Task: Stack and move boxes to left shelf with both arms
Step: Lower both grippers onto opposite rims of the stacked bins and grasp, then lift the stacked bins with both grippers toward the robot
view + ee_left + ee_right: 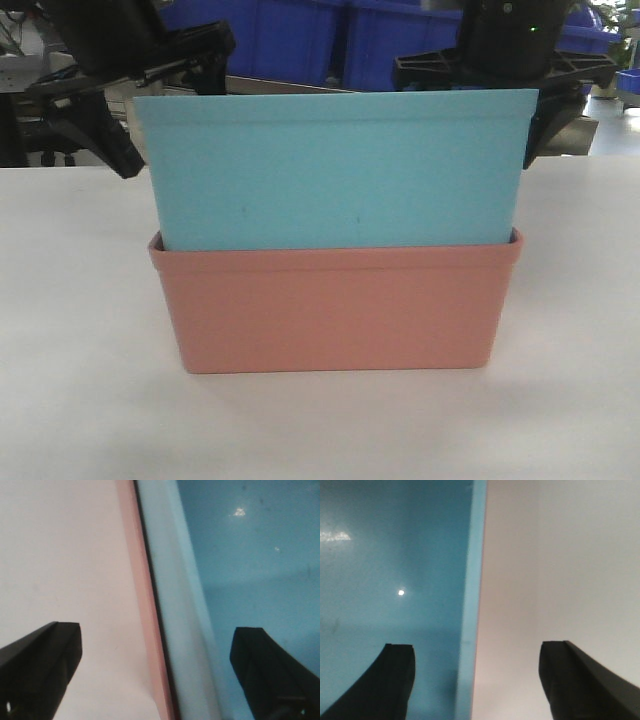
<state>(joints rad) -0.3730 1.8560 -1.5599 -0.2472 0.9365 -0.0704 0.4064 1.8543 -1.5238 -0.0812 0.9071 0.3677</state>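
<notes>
White surface point(80, 400) lies open around blue box point(335, 170) nested in pink box point(335, 310). Left gripper point(157, 632) and right gripper point(477, 649), both spread, straddle its end walls. Dark bins point(300, 40) behind are mostly hidden.

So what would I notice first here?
The light blue box sits nested inside the pink box, in the middle of the white table. The black left gripper and right gripper are open, one straddling each end wall of the stack. Dark blue bins sit behind.
</notes>
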